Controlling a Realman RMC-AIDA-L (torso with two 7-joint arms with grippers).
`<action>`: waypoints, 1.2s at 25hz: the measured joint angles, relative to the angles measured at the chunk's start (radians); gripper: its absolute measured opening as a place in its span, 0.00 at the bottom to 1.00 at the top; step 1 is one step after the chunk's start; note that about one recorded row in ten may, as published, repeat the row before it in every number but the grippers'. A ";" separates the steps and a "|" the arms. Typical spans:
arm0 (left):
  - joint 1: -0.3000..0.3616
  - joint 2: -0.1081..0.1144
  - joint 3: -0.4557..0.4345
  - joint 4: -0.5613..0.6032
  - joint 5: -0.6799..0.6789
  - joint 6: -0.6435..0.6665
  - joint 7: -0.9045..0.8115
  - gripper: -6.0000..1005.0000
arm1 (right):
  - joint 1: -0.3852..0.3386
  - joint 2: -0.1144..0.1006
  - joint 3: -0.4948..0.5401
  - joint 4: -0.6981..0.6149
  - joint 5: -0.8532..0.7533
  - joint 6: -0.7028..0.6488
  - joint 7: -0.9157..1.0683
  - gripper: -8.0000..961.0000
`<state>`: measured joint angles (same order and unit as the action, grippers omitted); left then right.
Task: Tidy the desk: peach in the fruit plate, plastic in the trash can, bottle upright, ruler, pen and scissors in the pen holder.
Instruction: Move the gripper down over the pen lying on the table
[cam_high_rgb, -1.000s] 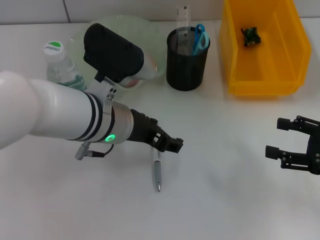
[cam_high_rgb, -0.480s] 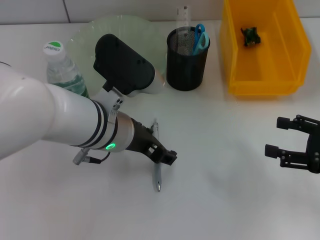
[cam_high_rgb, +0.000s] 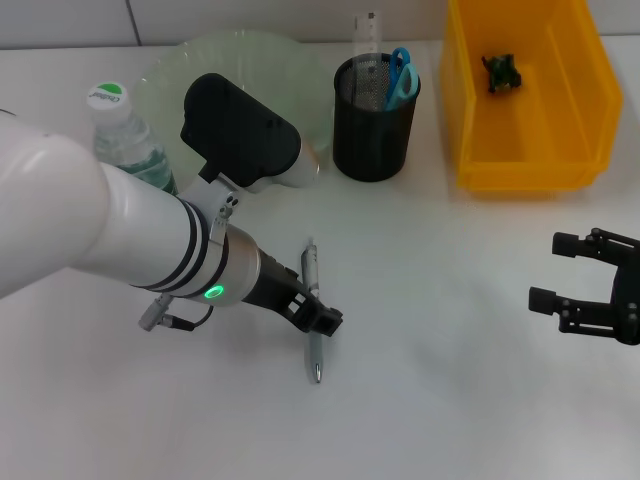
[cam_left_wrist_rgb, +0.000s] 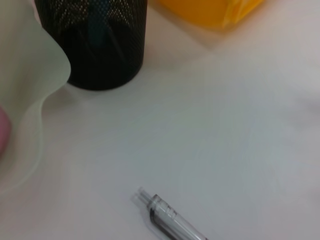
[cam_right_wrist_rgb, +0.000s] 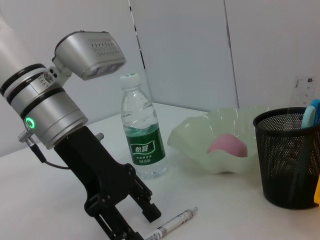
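Your left gripper (cam_high_rgb: 318, 318) was down at the pen (cam_high_rgb: 313, 312), its black fingers (cam_right_wrist_rgb: 148, 210) spread apart and set on either side of the barrel about midway along, though you could not tell from any view whether they touched it yet. The pen lay flat on the white desk (cam_high_rgb: 440, 300), in front of the pen holder (cam_high_rgb: 374, 118) and well apart from it; it had a clear, see-through body with a dark band near one end and a fine metal tip at the end nearest the robot. The pen holder was a black mesh cup standing upright, with blue-handled scissors (cam_high_rgb: 400, 74) and a clear ruler (cam_high_rgb: 368, 40) already standing in it. Just beside it sat the pale green, wavy-edged fruit plate (cam_high_rgb: 165, 70) with the pink peach (cam_right_wrist_rgb: 227, 144) inside. The water bottle (cam_right_wrist_rgb: 142, 135) stood upright beside the plate, with its cap on and a green label around it. A small dark scrap of plastic (cam_high_rgb: 500, 70) lay in the yellow bin (cam_high_rgb: 590, 120). Your right gripper (cam_high_rgb: 585, 285) hung over the desk on the right, jaws wide and holding nothing.
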<state>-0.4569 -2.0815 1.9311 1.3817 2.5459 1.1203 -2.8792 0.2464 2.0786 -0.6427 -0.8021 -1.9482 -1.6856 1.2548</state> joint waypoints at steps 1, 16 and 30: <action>-0.003 0.000 0.000 -0.002 0.000 0.004 0.000 0.65 | 0.001 0.000 0.000 0.000 0.000 0.000 0.000 0.87; -0.037 0.000 0.001 -0.027 -0.028 0.035 0.000 0.55 | 0.007 0.000 0.000 0.000 0.000 0.000 0.010 0.87; -0.093 0.000 -0.014 -0.061 -0.035 0.091 0.000 0.40 | 0.010 0.000 0.000 0.000 0.000 0.000 0.022 0.87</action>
<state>-0.5503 -2.0816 1.9174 1.3206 2.5111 1.2110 -2.8792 0.2564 2.0786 -0.6427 -0.8022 -1.9481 -1.6858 1.2764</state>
